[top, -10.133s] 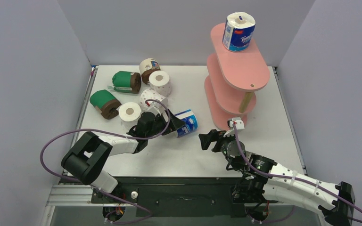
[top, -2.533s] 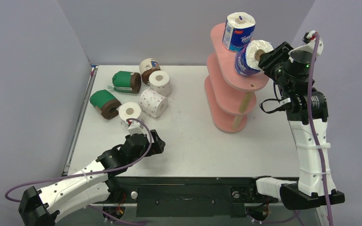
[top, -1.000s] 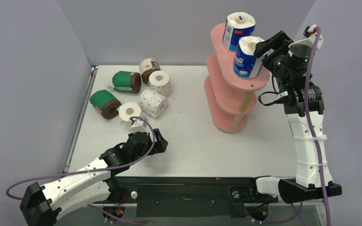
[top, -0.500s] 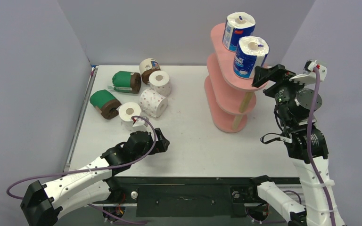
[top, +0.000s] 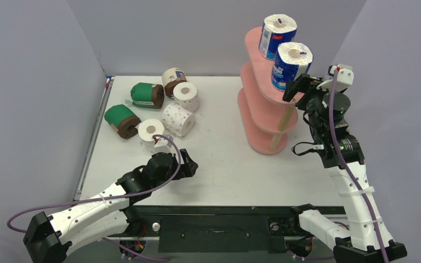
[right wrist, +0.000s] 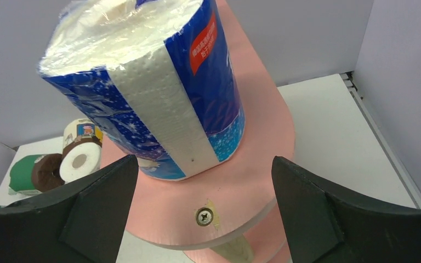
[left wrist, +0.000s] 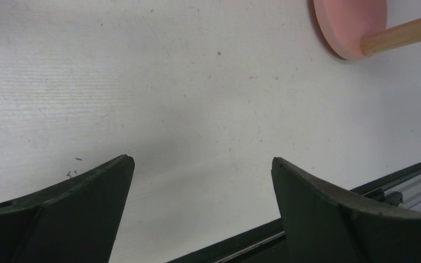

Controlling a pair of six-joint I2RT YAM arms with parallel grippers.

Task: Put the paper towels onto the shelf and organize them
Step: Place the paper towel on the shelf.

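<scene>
Right gripper [top: 296, 87] spread, empty, at 4 o'clock of near blue roll [top: 290, 64], just beside the top board's rim on shelf [top: 260, 66]. Near blue roll upright on the top board. Far blue roll [top: 278, 35] upright at its 11 o'clock, same board; can't tell if they touch.

Left gripper [top: 189, 169] low over tabletop [top: 235, 170], spread, empty, at 5 o'clock of the loose pile. The pile lies at 9 o'clock of the shelf, well apart:
- far green roll [top: 147, 94] and near green roll [top: 121, 120] on their sides
- cream roll [top: 172, 80] at the back
- far dotted roll [top: 186, 96], mid dotted roll [top: 178, 119], near dotted roll [top: 151, 130]

Left wrist: fingers wide apart, nothing between, bare tabletop below. Shelf's bottom board and a post [left wrist: 405, 33] at 1 o'clock.

Right wrist: fingers wide apart, holding nothing. Near blue roll stands on the pink top board at 11 o'clock beyond them, not touched. Screw [right wrist: 204, 216] in the board shows between the fingers. Cream roll and a green roll lie on the tabletop at 9 o'clock, well apart from the shelf.
</scene>
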